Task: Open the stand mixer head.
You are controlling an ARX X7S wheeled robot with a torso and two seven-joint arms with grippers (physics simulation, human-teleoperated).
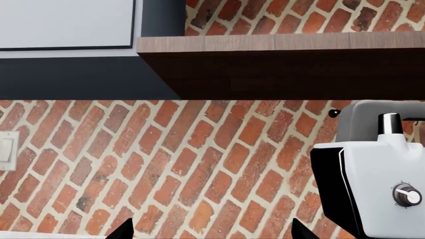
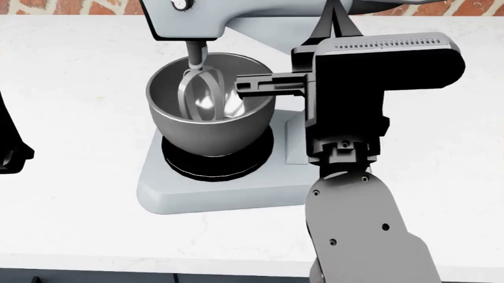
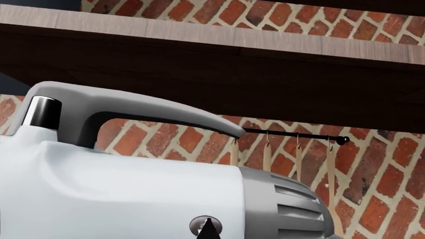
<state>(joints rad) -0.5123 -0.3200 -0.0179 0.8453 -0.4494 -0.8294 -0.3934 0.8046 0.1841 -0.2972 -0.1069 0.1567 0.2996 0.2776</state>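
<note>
The stand mixer head (image 2: 236,15), pale silver-grey, lies level over the steel bowl (image 2: 209,127), with its beater (image 2: 200,88) down in the bowl. The flat base (image 2: 221,191) stands on the white counter. My right gripper (image 2: 240,88) reaches beside the bowl's rim, under the head. In the right wrist view the head's side (image 3: 119,189) fills the lower left of the frame, and the gripper (image 3: 209,230) shows one joined black tip against a small round knob (image 3: 196,224); it is shut and empty. My left gripper (image 1: 211,234) is open, facing the brick wall with the mixer head (image 1: 381,189) beside it.
A dark wooden shelf (image 1: 279,64) hangs above the mixer on the brick wall. A light switch (image 1: 7,149) is on the wall. A black rail with hooks (image 3: 299,135) runs behind the head. The white counter (image 2: 79,88) spreads around the base. Part of my left arm (image 2: 12,153) is at the edge.
</note>
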